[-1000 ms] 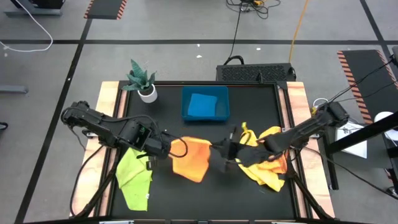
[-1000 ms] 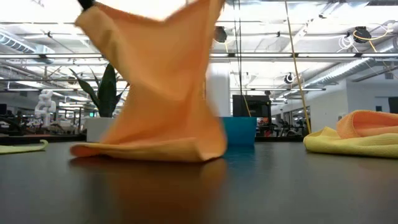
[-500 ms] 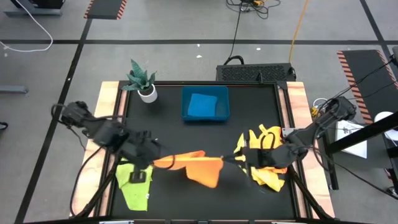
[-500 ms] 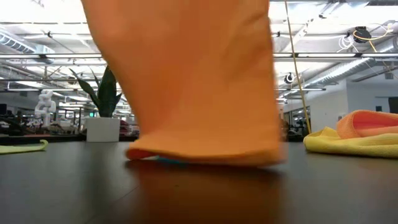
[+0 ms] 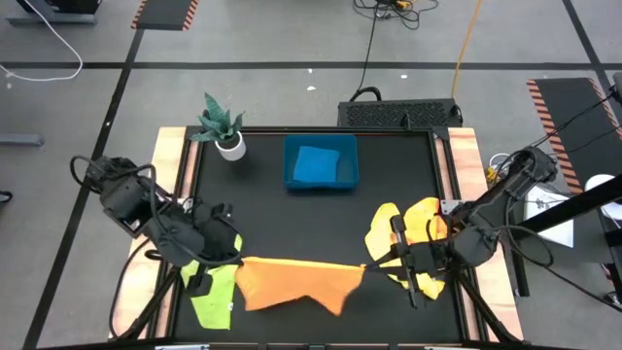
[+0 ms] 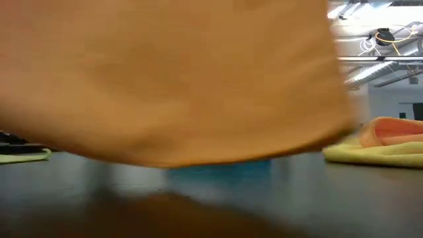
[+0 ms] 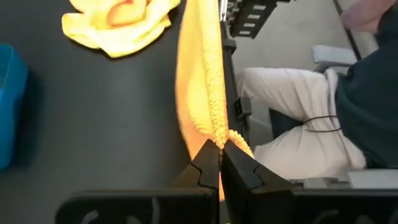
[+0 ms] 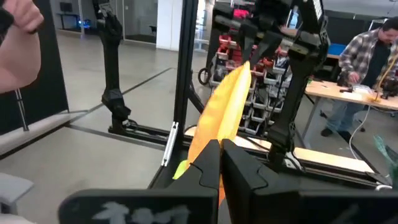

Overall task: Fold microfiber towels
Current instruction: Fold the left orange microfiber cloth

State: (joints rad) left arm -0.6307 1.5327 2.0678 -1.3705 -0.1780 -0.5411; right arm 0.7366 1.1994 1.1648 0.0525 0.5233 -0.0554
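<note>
An orange microfiber towel [image 5: 292,280] hangs spread between my two grippers over the table's near middle. It fills most of the low view [image 6: 172,79]. My left gripper [image 5: 236,261] is shut on its left top corner and my right gripper [image 5: 369,264] on its right top corner. A lime green towel [image 5: 209,297] lies flat at the near left. A heap of yellow and orange towels [image 5: 408,228] lies at the right. A folded blue towel [image 5: 315,165] sits in the blue tray [image 5: 292,180]. My left gripper pinches the orange towel's left top corner [image 7: 219,134] between its two shut fingers, slanting down from the table's left. The top edge runs taut from it toward the other gripper. My right gripper pinches the right top corner [image 8: 214,134] between its shut fingers, coming level from the table's right. The cloth hangs below the taut top edge; in the low view its lower edge [image 6: 198,158] seems clear of the table.
A potted plant [image 5: 222,126] stands at the far left corner. The blue tray stands at the far middle. A seated person [image 7: 298,124] shows beyond the table's near side, and another person [image 8: 367,56] stands at a bench in the room.
Both grippers have risen and drawn apart while moving toward the table's near edge. The orange towel, first bunched with its lower part on the table, has been lifted and spread out, its top edge drawn taut between the two corners.
</note>
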